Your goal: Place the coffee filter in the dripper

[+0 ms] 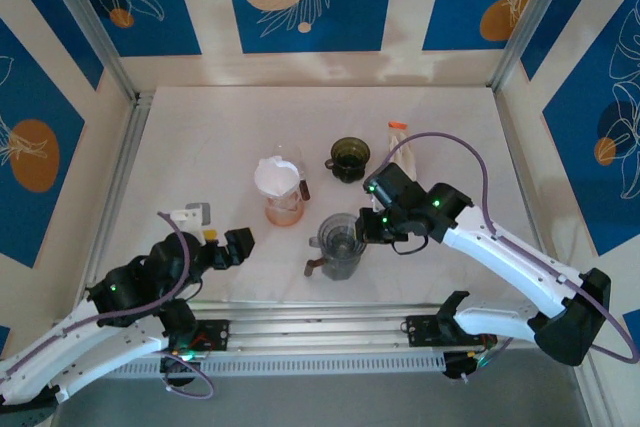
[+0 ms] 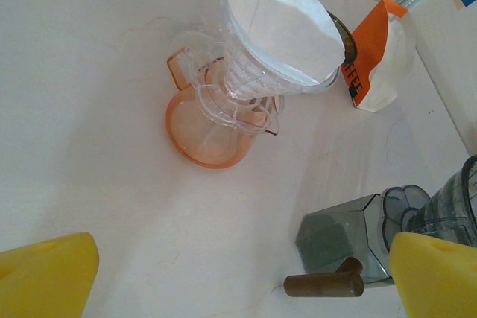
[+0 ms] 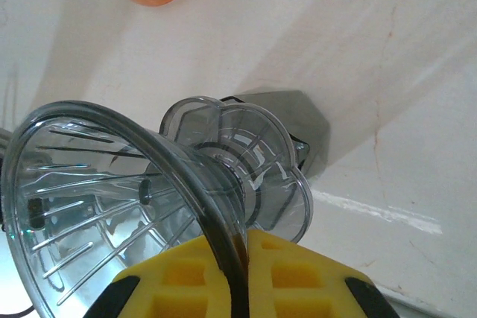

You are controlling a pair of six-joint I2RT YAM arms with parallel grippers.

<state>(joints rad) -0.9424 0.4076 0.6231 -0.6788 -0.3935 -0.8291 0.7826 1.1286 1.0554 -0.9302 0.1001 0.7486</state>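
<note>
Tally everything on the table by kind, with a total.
Drippers: 2, the clear dripper and the grey dripper
Servers: 2, the orange server and the grey server
Paper filter: 1
Dark green cup: 1
Coffee bag: 1
Total: 7

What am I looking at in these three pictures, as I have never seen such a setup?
Two robot arms are bolted to a table. One picture looks down from above; the other two come from a camera on each wrist. On the table: a white paper filter sitting in a clear dripper on an orange jug, a grey dripper on a grey jug, a dark cup and an orange-and-white packet. The left hand is open and holds nothing. The right hand is shut on the grey dripper's rim.
</note>
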